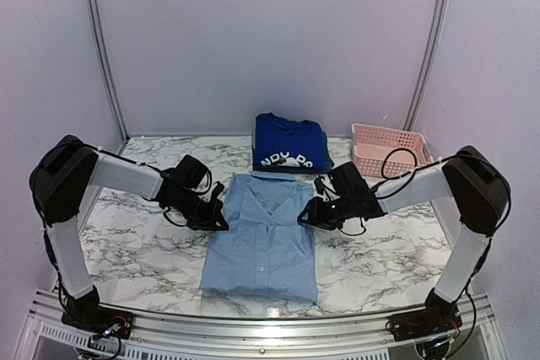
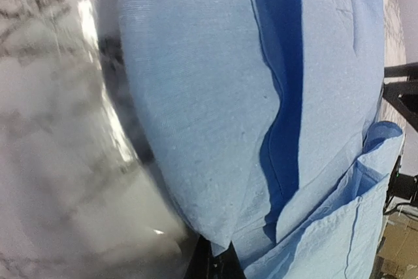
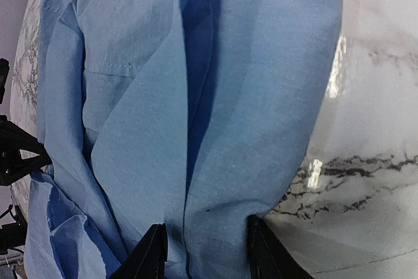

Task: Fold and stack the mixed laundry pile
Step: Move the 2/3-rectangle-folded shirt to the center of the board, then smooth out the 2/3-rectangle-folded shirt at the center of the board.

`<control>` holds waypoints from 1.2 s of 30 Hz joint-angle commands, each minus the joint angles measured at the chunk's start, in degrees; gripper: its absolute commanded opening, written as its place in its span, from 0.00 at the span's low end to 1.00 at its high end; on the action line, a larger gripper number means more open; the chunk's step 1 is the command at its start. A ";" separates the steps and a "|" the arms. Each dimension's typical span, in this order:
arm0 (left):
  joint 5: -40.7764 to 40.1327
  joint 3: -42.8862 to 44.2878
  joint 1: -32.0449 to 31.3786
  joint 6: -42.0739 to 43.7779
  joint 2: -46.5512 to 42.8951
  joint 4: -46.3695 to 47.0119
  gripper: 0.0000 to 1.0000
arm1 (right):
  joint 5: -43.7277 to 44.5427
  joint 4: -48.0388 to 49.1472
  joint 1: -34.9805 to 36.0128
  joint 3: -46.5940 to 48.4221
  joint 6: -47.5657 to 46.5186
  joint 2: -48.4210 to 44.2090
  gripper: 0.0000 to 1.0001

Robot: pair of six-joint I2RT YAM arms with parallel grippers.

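Observation:
A light-blue collared shirt (image 1: 261,242) lies folded lengthwise, front up, in the middle of the marble table (image 1: 135,246). Behind it sits a folded royal-blue T-shirt (image 1: 289,144) with white lettering. My left gripper (image 1: 221,222) is at the shirt's left edge. In the left wrist view this gripper (image 2: 217,245) is shut on a corner of the light-blue cloth (image 2: 196,115). At the shirt's right edge is my right gripper (image 1: 305,218). In the right wrist view the right gripper (image 3: 206,227) has its fingers apart, with the shirt's folded edge (image 3: 261,96) between them.
A pink lattice basket (image 1: 388,147) stands at the back right, close behind my right arm. White walls with metal rails close off the table's back and sides. Bare marble shows left and right of the shirt.

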 commanded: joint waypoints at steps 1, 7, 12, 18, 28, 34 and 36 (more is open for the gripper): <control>-0.41 4.00 3.82 -2.16 3.65 0.65 0.02 | -0.65 -6.60 -1.91 4.58 -4.94 1.33 0.45; 0.91 2.00 5.80 -0.18 -3.65 -2.55 0.44 | -0.32 -10.99 -3.47 2.45 -6.03 -6.22 0.50; 2.01 -2.77 7.89 1.99 -10.61 -6.93 0.55 | -6.58 -6.42 -2.47 -2.96 -2.04 -12.64 0.50; 2.92 -6.98 7.89 3.77 -13.05 -10.92 0.64 | -8.98 -4.47 2.53 -2.51 0.85 -9.29 0.50; 6.49 -7.82 7.46 5.92 -12.15 -10.72 0.62 | -7.11 -5.88 5.64 1.60 1.49 -2.86 0.42; 8.66 -4.38 6.60 6.63 -10.50 -10.36 0.43 | -5.80 -6.59 5.54 1.55 1.43 -4.40 0.25; 8.72 -3.41 6.57 6.59 -9.83 -10.34 0.40 | -6.12 -6.34 5.59 1.31 1.46 -4.42 0.17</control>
